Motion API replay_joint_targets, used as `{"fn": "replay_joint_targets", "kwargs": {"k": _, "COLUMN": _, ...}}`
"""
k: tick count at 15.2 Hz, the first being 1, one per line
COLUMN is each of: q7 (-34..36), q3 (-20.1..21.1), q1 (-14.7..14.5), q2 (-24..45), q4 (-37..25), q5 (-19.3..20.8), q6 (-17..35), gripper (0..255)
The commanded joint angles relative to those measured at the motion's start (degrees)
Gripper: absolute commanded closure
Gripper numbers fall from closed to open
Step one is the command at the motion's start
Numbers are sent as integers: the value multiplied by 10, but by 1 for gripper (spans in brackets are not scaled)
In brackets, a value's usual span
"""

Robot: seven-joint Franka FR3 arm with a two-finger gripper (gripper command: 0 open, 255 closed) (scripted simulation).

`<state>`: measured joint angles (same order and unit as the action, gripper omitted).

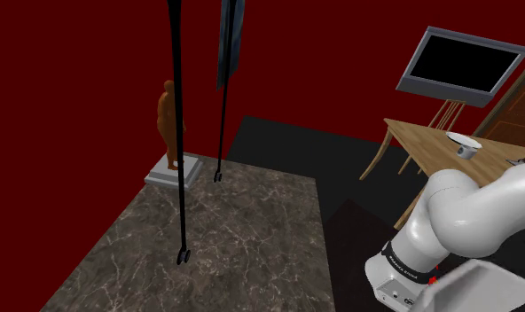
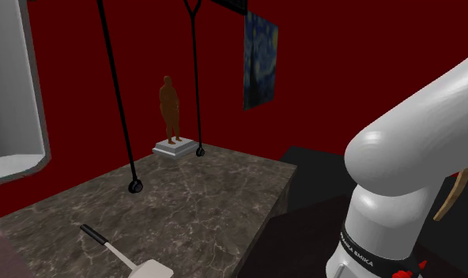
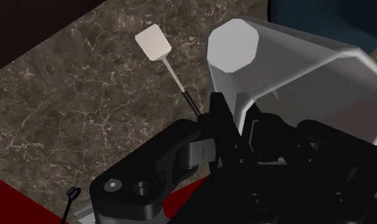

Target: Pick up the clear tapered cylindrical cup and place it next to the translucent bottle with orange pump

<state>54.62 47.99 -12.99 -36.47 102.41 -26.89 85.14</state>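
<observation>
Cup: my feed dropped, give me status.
Claw shut on the cup. Cup held over the marble counter. Spatula lies on counter below, not touching.

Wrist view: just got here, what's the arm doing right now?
The white Franka arm has its black gripper shut on the clear tapered cup, clasping it between the fingers. It holds the cup over the dark marble counter. A white spatula with a dark handle lies on the counter beneath it. A brown figurine stands on a pale base at the counter's far end. The cup is not yet set down.
</observation>
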Motion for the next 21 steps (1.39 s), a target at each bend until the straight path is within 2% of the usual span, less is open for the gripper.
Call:
{"fn": "replay_joint_targets", "kwargs": {"k": 1, "q7": 21, "q3": 21, "q1": 0, "q2": -2, "q4": -2, "q5": -8, "q6": 6, "gripper": 255}}
{"fn": "replay_joint_targets", "kwargs": {"k": 21, "q7": -9, "q3": 49, "q1": -32, "q2": -56, "q4": 176, "q5": -56, "q6": 137, "gripper": 255}}
